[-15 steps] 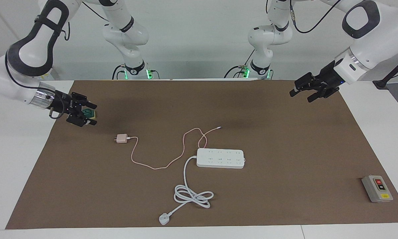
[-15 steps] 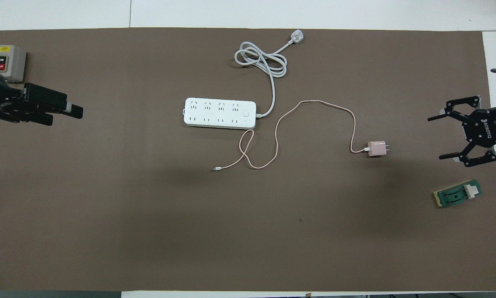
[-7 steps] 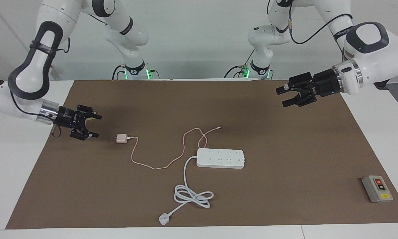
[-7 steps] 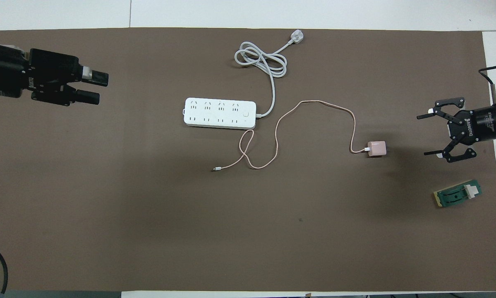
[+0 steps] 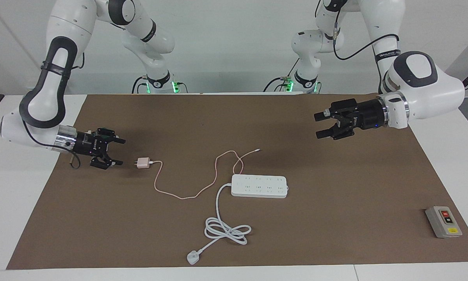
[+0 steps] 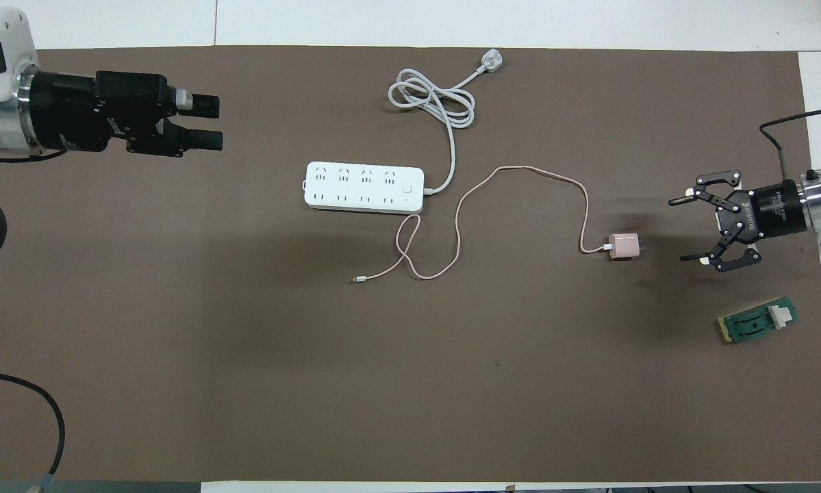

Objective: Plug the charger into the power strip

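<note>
Charger [image 5: 142, 163] lies flat on the brown mat, toward the right arm's end of the surface [image 5: 335, 234], prongs pointing at the right pincer [image 5: 118, 152]. Its thin pink cable [image 6: 520, 171] loops off toward the power strip [image 5: 259, 186], which sits mid-mat, sockets up, nothing plugged in.

Right pincer: low, just beside the charger, jaws spread wide, nothing held. Left pincer [image 5: 322, 125]: up over bare mat toward the left arm's end, jaws apart, empty.

Step in hand, as I read it: approach for the pick; no contact yet. Next move calls for the right pincer to straddle the pink cube and close on its sides, leaving the prongs free. After that, a lift, a carry to the strip, and a turn so the prongs face down into a socket. The left arm could steady the strip.

Room: open mat all round the charger. A green and white part [image 6: 757, 320] lies near the mat's edge, nearer the robots than the pincer, out of the path. Cable slack and the strip's coiled white cord [image 5: 226, 228] may drag or snag. A grey switch box [image 5: 443, 221] sits well apart.
</note>
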Motion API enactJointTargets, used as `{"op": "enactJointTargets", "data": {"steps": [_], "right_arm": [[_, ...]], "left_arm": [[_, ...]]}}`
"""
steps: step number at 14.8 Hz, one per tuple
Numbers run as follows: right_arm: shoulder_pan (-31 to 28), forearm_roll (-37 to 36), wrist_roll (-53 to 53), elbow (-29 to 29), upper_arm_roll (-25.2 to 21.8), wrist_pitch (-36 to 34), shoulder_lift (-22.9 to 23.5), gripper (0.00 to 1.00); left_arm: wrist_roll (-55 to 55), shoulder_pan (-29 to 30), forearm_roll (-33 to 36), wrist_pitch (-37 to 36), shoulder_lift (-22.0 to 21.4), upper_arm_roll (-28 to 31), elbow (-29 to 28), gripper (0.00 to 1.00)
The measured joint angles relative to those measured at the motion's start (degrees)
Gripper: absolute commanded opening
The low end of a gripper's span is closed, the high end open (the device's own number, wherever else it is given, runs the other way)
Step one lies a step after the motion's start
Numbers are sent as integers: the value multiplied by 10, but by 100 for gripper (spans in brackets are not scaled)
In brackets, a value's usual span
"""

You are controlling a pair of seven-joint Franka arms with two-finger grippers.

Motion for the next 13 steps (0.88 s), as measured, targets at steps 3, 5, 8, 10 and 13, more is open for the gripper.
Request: {"op": "enactJointTargets", "data": {"steps": [3,5,8,10,13], "right_arm": [[1,13,0,-2,1,29,18,100],[2,24,-6,-6,1,32,25,100],[4,49,-35,-17,1,33,33,100],[15,57,-64,-30,1,38,34,100],[31,57,-88,-46,1,53,35,100]], "left_arm": [[46,0,-27,-1,-18,1,-55,100],[64,-1,-55,-6,-34,0,-88,100],[83,-13,-109,-8,-52,0,-146,100],[90,-23,-151,-8,-60,0,-183,100],[94,-31,-190,-8,-73,0,-228,100]]}}
